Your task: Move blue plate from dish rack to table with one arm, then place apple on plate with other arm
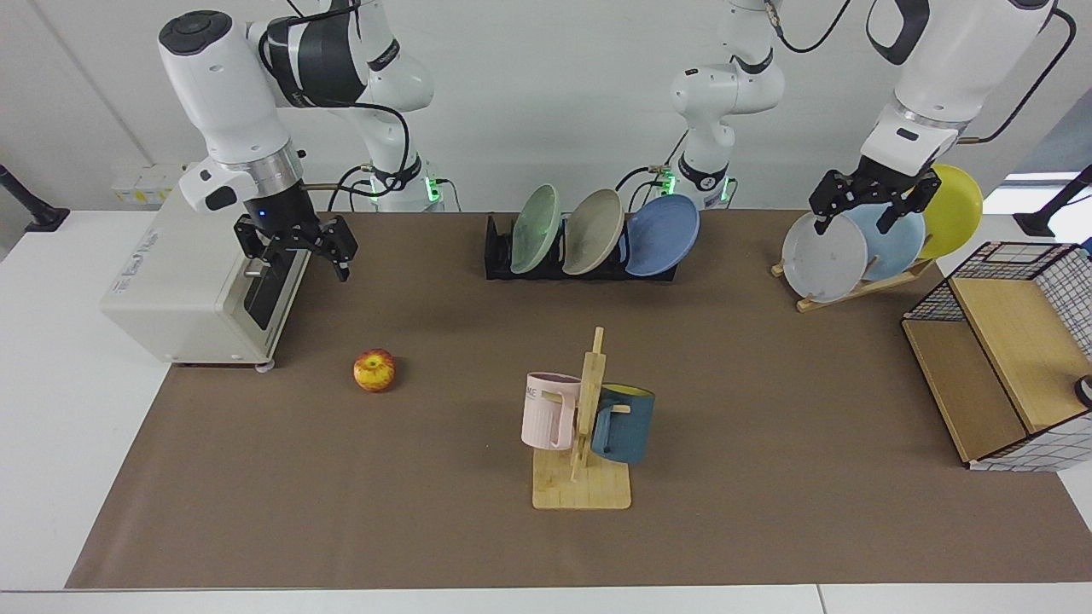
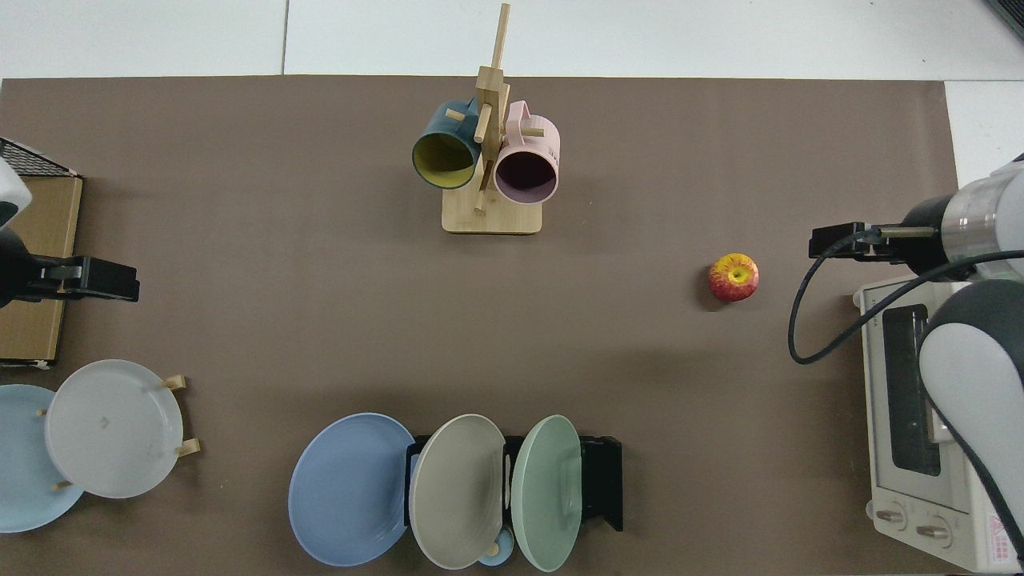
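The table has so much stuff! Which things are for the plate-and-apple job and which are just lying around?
For the job: blue plate, dish rack, apple, table, left gripper, right gripper.

Lying about: mug tree, toaster oven, wooden rack, basket.

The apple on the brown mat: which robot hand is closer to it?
The right. The right gripper hangs open high up and to one side of the apple, by the toaster oven; the left gripper hangs open across the table by the wooden rack.

white table [image 1: 51, 358], brown mat [image 1: 768, 477]: apple [image 1: 374, 370], dish rack [image 1: 499, 256], mug tree [image 1: 583, 488], wooden rack [image 1: 862, 288], toaster oven [image 1: 183, 290], basket [image 1: 1007, 375].
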Tool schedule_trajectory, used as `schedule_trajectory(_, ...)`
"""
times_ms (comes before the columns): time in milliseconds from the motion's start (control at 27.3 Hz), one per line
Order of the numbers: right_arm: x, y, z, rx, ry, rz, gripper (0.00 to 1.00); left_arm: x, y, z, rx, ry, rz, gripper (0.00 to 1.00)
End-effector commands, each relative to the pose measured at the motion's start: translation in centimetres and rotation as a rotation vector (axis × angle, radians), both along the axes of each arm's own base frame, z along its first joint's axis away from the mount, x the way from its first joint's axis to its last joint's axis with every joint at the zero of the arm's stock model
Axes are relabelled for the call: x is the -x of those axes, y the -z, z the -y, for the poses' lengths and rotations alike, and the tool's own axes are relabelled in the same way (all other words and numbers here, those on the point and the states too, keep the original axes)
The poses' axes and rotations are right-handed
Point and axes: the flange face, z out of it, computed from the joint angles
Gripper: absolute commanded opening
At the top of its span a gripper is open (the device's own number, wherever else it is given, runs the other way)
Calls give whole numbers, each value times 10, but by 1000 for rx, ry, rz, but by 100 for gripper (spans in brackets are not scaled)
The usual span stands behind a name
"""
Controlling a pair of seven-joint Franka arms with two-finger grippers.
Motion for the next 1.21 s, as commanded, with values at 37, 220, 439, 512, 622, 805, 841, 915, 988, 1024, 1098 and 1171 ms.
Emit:
schedule_trajectory(37, -2, -1, 2, -16, 26, 12, 100, 6, -1, -1, 4, -7, 21, 100)
schedule_trajectory(220, -2, -1, 2, -16, 26, 12, 100, 6, 0, -1, 3, -9, 19, 100)
schedule_trajectory(439, -2, -1, 2, -16, 26, 12, 100, 7, 3, 0, 3, -9, 7, 100)
schedule_trajectory(512, -2, -1, 2, -16, 26, 12, 100, 7, 2, 2, 0, -9, 9, 100)
schedule_trajectory(622, -2, -1, 2, -16, 26, 12, 100, 8, 2, 3, -1, -7, 9, 100)
schedule_trajectory(805, -2, -1, 2, -17, 27, 11, 100, 8, 2, 5, -2, -3, 10, 100)
schedule_trajectory(841, -2, -1, 2, -16, 26, 12, 100, 8, 3, 5, -3, -3, 7, 100)
schedule_trajectory(915, -2, -1, 2, -16, 26, 12, 100, 8, 3, 6, -4, -1, 7, 100)
schedule_trajectory(988, -2, -2, 2, -17, 27, 13, 100, 9, 3, 6, -6, 1, 6, 100)
schedule_trajectory(1024, -2, -1, 2, -16, 26, 12, 100, 9, 3, 8, -12, 4, 3, 100)
schedule_trajectory(1098, -2, -1, 2, -16, 26, 12, 100, 11, 5, 15, -33, -9, -7, 100)
schedule_trajectory(1171, -2, -1, 2, -16, 26, 12, 100, 18, 9, 33, -102, -28, -8, 100)
